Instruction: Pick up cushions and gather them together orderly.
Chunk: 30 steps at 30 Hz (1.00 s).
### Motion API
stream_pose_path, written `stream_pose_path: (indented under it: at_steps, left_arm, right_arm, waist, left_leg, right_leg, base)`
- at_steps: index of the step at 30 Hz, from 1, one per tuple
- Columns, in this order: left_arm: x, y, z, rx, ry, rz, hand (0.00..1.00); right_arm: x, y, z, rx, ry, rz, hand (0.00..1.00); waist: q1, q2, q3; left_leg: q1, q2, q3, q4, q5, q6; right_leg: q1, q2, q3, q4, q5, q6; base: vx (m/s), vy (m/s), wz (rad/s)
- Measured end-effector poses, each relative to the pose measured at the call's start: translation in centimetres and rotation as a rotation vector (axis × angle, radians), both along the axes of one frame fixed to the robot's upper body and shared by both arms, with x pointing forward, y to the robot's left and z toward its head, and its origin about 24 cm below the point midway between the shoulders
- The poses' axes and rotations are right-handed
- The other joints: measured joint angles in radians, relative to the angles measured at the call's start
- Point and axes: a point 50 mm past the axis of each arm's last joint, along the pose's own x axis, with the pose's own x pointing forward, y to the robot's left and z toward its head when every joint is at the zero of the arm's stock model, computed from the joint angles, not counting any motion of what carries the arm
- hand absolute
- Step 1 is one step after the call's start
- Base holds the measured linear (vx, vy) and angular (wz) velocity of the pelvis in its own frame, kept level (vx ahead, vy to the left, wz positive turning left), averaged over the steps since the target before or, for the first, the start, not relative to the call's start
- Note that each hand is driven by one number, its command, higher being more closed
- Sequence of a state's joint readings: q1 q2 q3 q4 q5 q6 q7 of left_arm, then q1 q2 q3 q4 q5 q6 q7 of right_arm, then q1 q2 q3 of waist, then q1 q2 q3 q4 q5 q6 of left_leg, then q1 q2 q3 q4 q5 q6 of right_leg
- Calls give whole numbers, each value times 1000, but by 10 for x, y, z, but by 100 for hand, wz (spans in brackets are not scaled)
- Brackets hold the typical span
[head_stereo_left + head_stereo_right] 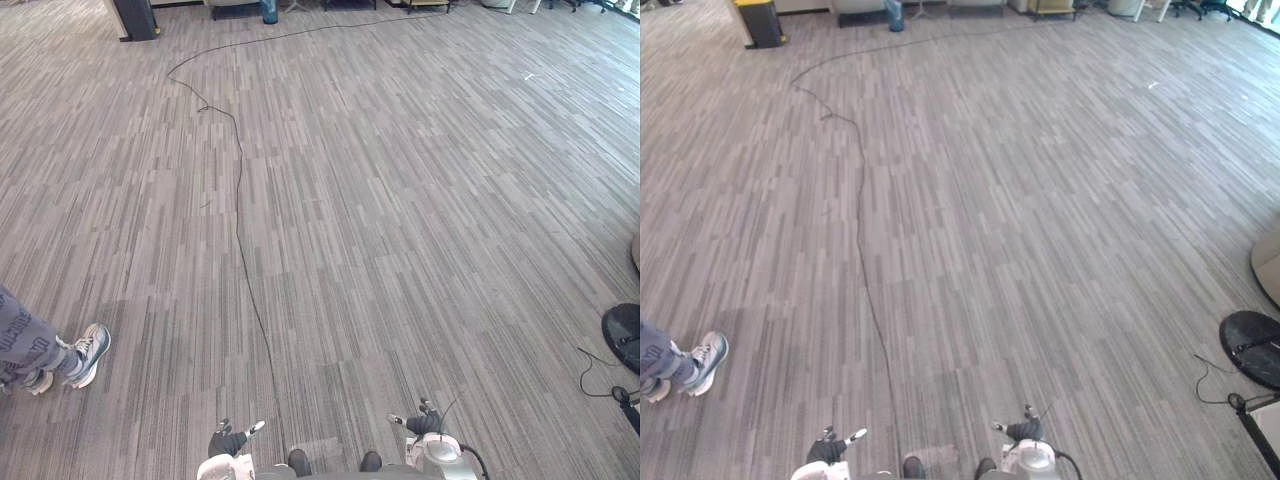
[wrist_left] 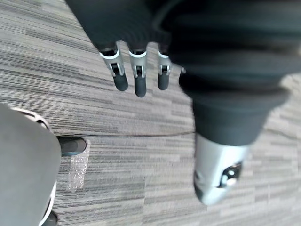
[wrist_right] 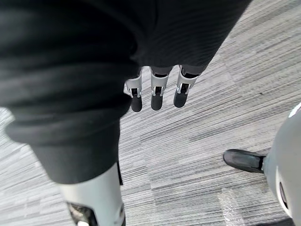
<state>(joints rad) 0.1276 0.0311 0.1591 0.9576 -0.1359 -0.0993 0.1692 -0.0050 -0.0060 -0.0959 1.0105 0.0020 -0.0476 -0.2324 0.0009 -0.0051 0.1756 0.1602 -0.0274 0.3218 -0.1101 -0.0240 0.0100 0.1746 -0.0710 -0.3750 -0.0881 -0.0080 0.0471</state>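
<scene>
Grey striped carpet (image 1: 400, 200) seen from the robot's head, with a black round base (image 1: 1252, 345) lying flat on it as the reference landmark. Just beyond the base, on its far side, a pale beige rounded shape (image 1: 1270, 265) is cut off by the picture's edge; whether it is a cushion cannot be told, and neither hand holds one. The right hand (image 1: 422, 422) hangs low over the carpet, well apart from the base and nearer to it than the left hand (image 1: 226, 440), which hangs farther off on the same near line. In the left wrist view the fingers (image 2: 135, 82) point down at the carpet, straight, side by side with narrow gaps, touching nothing; the thumb (image 2: 218, 176) stands apart from them. In the right wrist view the fingers (image 3: 157, 96) hang likewise, straight and slightly spaced, clear of the floor, with the thumb (image 3: 94, 202) set off to one side. A small clear glossy patch (image 2: 77, 172) lies on the carpet below the hands, well apart from the base. Across the whole width of carpet from the base stands a person, shown as a grey patterned trouser leg (image 1: 25, 345) and a grey shoe (image 1: 90, 352). A dark bin with a yellow lid (image 1: 760, 20) stands in the far corner diagonally opposite the base.
</scene>
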Motion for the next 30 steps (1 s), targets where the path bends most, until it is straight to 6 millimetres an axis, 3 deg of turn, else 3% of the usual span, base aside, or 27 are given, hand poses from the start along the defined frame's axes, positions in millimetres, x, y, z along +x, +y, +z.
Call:
stream_pose_path:
  at_steps: [30]
  left_arm:
    - [6,-4,-3,14,39,-84,0]
  right_arm:
    - [-5,-6,-6,84,49,-141,0]
  waist:
    - [5,3,4]
  left_leg:
    - [-2,-5,-23,-1,0,0]
  right_leg:
    - [10,-4,-30,0,-8,9]
  base:
    - [-1,1,2]
